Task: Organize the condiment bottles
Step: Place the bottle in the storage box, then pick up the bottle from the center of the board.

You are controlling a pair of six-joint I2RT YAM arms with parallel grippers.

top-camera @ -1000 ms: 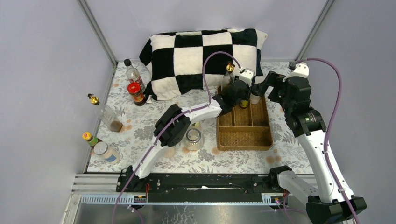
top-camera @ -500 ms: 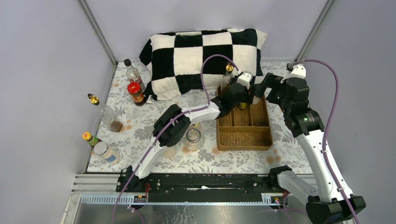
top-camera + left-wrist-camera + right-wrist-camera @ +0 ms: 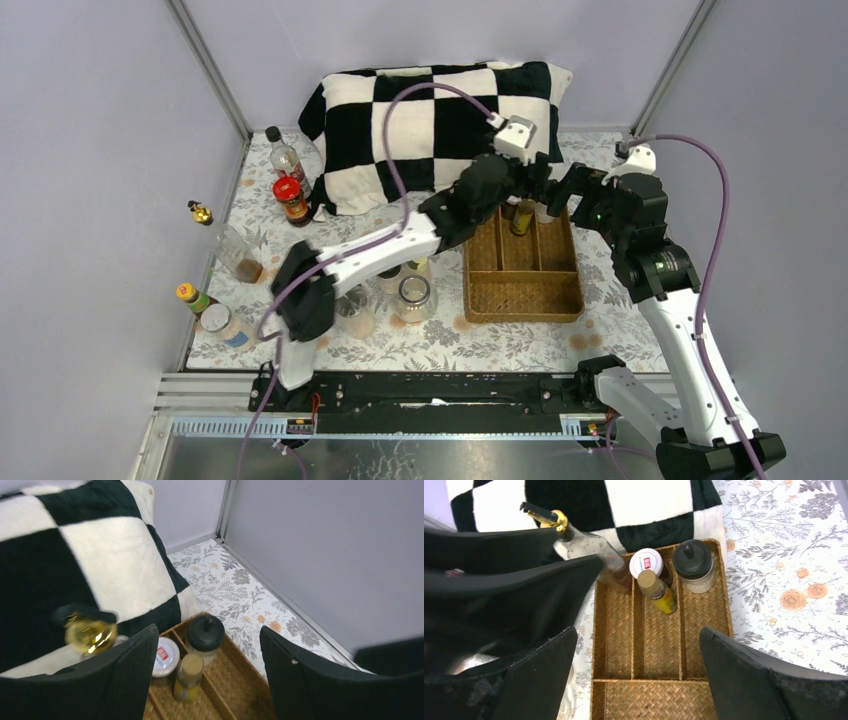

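While four condiment bottles [image 3: 521, 216] stand at the far end of the brown wicker tray [image 3: 659, 695] (tall gold-topped glass bottle [image 3: 584, 547], white-lidded jar [image 3: 646, 562], small yellow bottle [image 3: 659, 594], black-capped jar [image 3: 694, 565]), the left gripper [image 3: 207, 635] and right gripper [image 3: 636, 635] hover spread and empty; several others, like the red-capped jar [image 3: 292, 200], wait outside on the floral tabletop [image 3: 300, 265]

I read the wicker tray [image 3: 659, 650] right of centre on the table [image 3: 620, 300], with the pillow [image 3: 420, 120] directly behind it. At the tray's far end:

- **Left lane:** tall bottle [image 3: 589, 547].
- **Middle lane:** middle jar [image 3: 647, 563], with the small bottle [image 3: 656, 592] just before it.
- **Right lane:** right jar [image 3: 694, 562].

Loose jars [image 3: 414, 296] stand near the tray's left side. Edge bottles [image 3: 292, 200] line the table's left side.
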